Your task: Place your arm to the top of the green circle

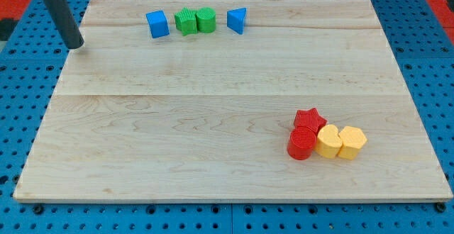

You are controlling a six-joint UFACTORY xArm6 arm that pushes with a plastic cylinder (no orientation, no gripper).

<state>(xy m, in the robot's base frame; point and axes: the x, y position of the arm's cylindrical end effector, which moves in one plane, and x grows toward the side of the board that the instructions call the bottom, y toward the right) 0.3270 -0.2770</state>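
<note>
The green circle [206, 20] stands near the board's top edge, touching a green star [186, 21] on its left. My tip [74, 45] is at the board's top left edge, far to the left of the green circle and slightly lower in the view. A blue cube [157, 24] lies between my tip and the green blocks. A blue triangle [237, 20] lies to the right of the green circle.
At the view's lower right a red star [309, 118], a red circle [302, 142], a yellow heart-like block [328, 141] and a yellow hexagon [352, 142] are clustered together. The wooden board [213, 106] sits on a blue perforated table.
</note>
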